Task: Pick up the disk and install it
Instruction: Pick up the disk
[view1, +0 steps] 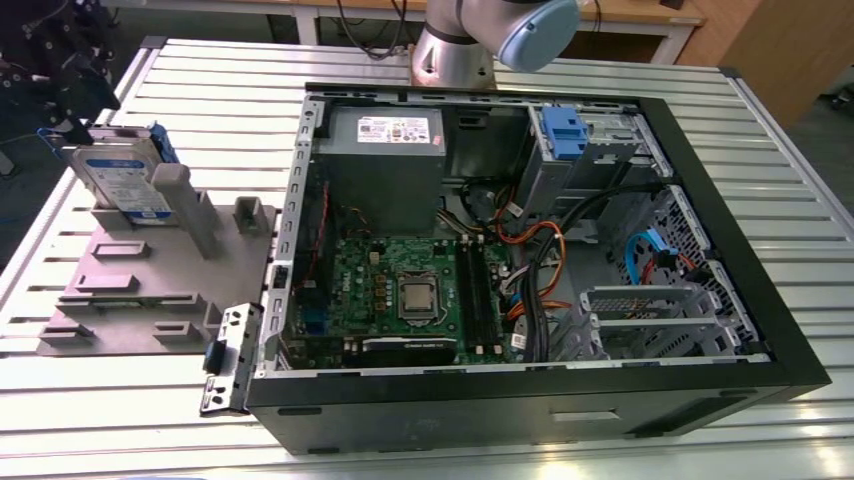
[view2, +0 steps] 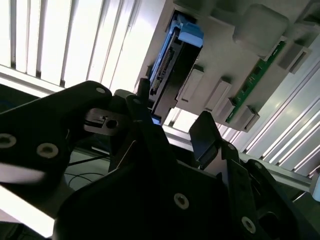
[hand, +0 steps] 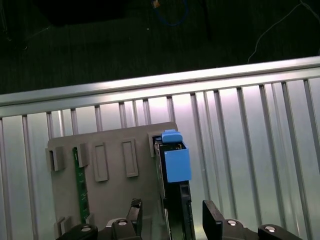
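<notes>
at the exterior view's left the disk (view1: 127, 180) stood on edge in a grey holder (view1: 120, 265), the open computer case (view1: 534, 395) beside it. in the first wrist view the gripper (hand: 172, 212), partly cut off, straddled the disk, fingers (hand: 212, 216) spread and unclenched.

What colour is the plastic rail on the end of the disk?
Blue; the rail on the disk shows best in the first wrist view.

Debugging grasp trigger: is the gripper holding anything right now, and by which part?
Nothing held. The gripper is open over the disk, which stands on edge in the grey holder, untouched.
</notes>
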